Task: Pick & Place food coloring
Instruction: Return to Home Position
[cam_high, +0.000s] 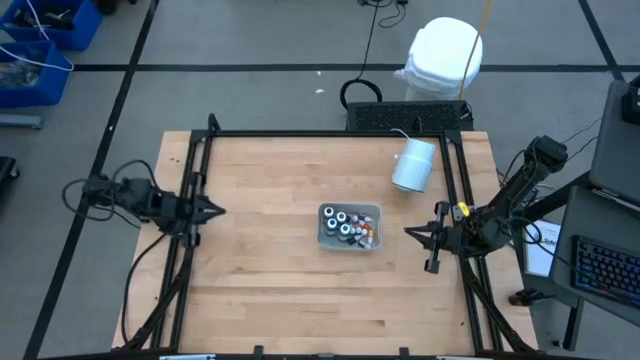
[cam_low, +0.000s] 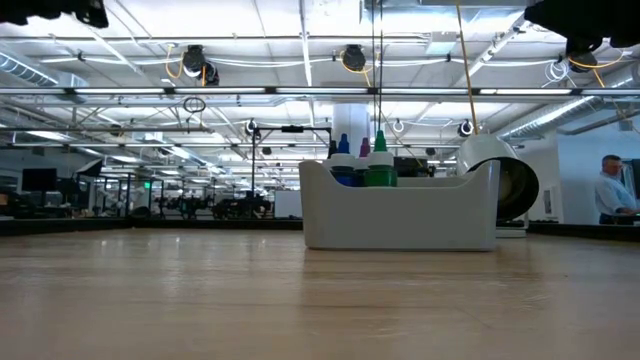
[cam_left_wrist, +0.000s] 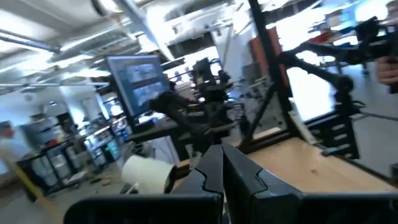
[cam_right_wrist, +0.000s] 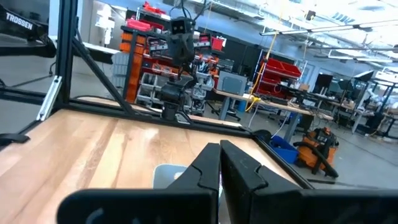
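The food coloring bottles (cam_high: 348, 228) stand together in a white rectangular tray (cam_high: 325, 238) at the middle of the table; in the low view their blue, purple and green tops (cam_low: 362, 160) rise above the tray's wall (cam_low: 400, 215). My left gripper (cam_high: 220, 210) hangs shut at the table's left edge, pointing toward the tray with nothing in it. My right gripper (cam_high: 408, 231) hangs shut near the right edge, a short way right of the tray, also holding nothing. Both wrist views show the fingers closed together (cam_left_wrist: 222, 163) (cam_right_wrist: 219, 158).
A big white cylinder (cam_high: 413, 165) lies on its side at the table's far right, behind the tray. A black frame (cam_high: 330, 134) runs around the table's edges. Bare wood lies in front of the tray.
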